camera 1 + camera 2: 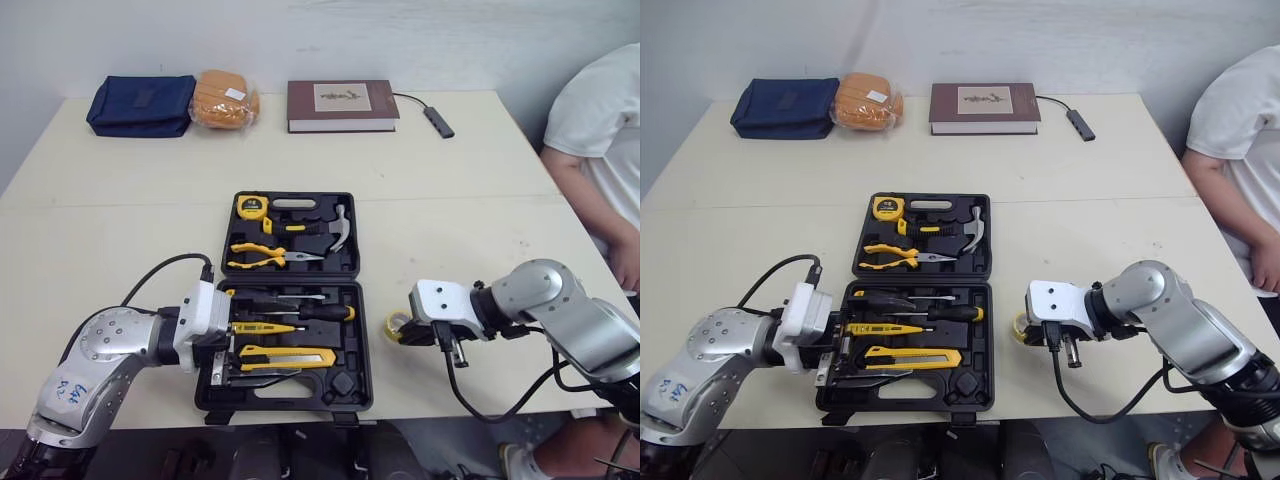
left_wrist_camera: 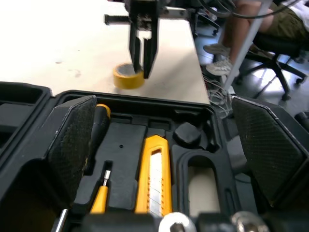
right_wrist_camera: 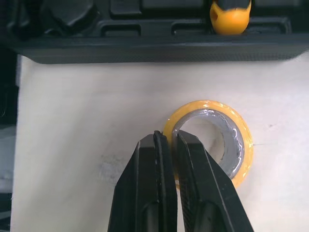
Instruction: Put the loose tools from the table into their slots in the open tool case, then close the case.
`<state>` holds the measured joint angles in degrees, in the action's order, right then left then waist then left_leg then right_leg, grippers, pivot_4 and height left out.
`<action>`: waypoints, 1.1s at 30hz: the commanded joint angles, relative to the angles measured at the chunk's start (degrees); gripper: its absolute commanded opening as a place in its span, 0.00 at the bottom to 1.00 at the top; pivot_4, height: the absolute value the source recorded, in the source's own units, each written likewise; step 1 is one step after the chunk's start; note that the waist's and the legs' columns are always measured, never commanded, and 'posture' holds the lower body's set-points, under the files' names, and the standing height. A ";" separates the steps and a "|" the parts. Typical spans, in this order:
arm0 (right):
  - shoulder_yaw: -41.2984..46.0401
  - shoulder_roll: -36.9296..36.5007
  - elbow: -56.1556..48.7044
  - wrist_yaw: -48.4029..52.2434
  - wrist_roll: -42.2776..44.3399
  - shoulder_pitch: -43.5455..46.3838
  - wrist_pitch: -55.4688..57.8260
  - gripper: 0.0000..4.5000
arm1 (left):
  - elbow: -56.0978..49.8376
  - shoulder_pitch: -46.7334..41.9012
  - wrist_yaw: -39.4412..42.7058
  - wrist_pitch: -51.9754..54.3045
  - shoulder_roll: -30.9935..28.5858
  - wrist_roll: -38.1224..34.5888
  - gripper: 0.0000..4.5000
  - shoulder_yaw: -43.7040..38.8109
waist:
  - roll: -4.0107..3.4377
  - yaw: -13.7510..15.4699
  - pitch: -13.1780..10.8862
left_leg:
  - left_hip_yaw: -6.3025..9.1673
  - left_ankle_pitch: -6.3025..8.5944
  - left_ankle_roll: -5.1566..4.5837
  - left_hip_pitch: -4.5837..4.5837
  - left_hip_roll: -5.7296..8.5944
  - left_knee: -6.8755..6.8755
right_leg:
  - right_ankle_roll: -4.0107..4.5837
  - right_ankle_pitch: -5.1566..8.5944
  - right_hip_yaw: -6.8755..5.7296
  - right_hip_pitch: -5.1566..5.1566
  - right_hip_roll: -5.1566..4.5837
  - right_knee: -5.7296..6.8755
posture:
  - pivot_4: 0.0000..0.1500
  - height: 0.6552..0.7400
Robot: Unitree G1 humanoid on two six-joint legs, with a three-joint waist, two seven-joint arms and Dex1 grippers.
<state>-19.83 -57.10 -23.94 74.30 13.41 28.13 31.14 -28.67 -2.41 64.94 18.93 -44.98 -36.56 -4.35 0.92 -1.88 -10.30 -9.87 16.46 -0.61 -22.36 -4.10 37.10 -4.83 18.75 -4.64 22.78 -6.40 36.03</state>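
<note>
Head view: the tabletop (image 1: 480, 180) carried the open tool case (image 1: 360, 310) near its front edge, bare surface either side, a person (image 1: 600, 150) at the right. Left wrist view: fingers of the left gripper (image 2: 164, 125) gaped wide over the case's utility knife (image 2: 153, 179). Right wrist view: fingers of the right gripper (image 3: 166, 137) pinched the wall of the tape roll (image 3: 234, 157) — just beside the case.

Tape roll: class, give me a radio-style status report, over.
Left gripper open over tool case. Right gripper shut on yellow tape roll wall, roll on table beside case. Case open; nothing blocking.
</note>
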 commanded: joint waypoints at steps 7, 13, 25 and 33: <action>-6.38 10.64 -7.32 3.32 2.77 5.90 -2.34 0.01 | 2.64 1.26 4.70 -2.65 -2.43 0.17 1.00 -2.93 | -0.01 0.14 -0.01 | 0.01 0.05 0.04 -0.06 -0.07 0.02 | 0.04 0.02 -0.03 0.03 0.05 -0.03 | 1.00 1.00; -11.94 11.96 -8.16 4.83 1.21 6.04 -1.48 0.01 | 1.79 3.52 5.38 -1.51 -3.82 -0.27 1.00 -3.50 | 0.01 0.13 0.00 | 0.00 0.11 -0.10 -0.09 0.05 0.13 | 0.00 0.00 -0.02 0.02 -0.10 -0.02 | 1.00 1.00; -15.21 11.14 -6.89 3.74 -3.71 5.65 0.58 0.01 | 0.02 5.03 4.05 -0.75 -3.90 -0.30 1.00 -4.39 | 0.01 0.09 0.00 | 0.01 0.08 -0.04 -0.06 0.00 0.09 | 0.02 0.01 -0.02 0.05 -0.08 0.03 | 1.00 1.00; -18.38 10.35 -6.71 4.49 -6.39 6.74 3.10 0.01 | -0.09 4.77 2.91 -0.66 -3.63 0.04 1.00 -4.04 | 0.01 0.05 0.01 | 0.01 0.08 -0.03 -0.04 -0.01 0.07 | 0.03 0.01 -0.02 0.04 -0.08 0.03 | 1.00 1.00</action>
<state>-36.14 -46.07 -30.11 78.51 9.04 34.93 33.17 -26.72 2.59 68.27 18.28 -48.39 -36.34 -7.97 0.93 -1.83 -10.29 -9.85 16.54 -0.65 -22.39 -4.11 37.18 -4.81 18.76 -4.66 22.81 -6.48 36.06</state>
